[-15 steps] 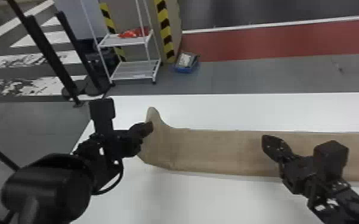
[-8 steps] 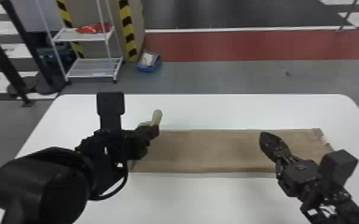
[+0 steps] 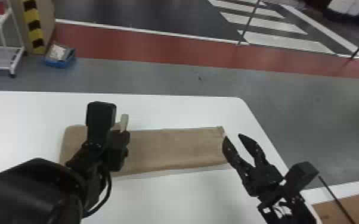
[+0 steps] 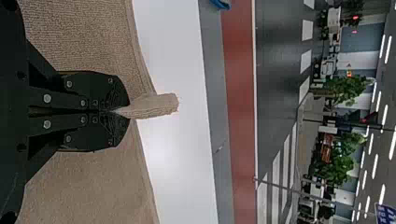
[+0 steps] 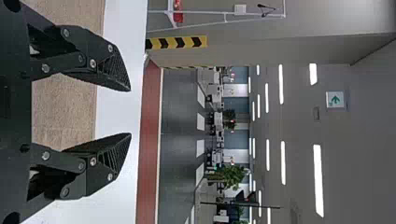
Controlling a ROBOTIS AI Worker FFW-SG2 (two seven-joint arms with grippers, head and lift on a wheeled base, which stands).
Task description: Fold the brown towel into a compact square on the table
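In the head view the brown towel (image 3: 176, 147) lies as a long flat strip across the white table (image 3: 170, 196). My left gripper (image 3: 125, 134) is over its left part, with a small bit of cloth sticking up past the fingers. The left wrist view has the left gripper (image 4: 122, 111) shut on a pinched fold of the towel (image 4: 159, 105). At the strip's right end stands my right gripper (image 3: 232, 137), its fingers apart with nothing held. In the right wrist view the right gripper (image 5: 130, 112) is open, with the towel (image 5: 70, 109) behind its fingers.
Beyond the table's far edge, on the floor, are a blue bin (image 3: 59, 61) and a white shelf cart (image 3: 1, 56). A brown surface with a white edge (image 3: 346, 208) is at the lower right.
The head view has swung to the right. My left gripper now sits farther in along the towel, whose left part extends behind it. The right gripper is now by the strip's right end.
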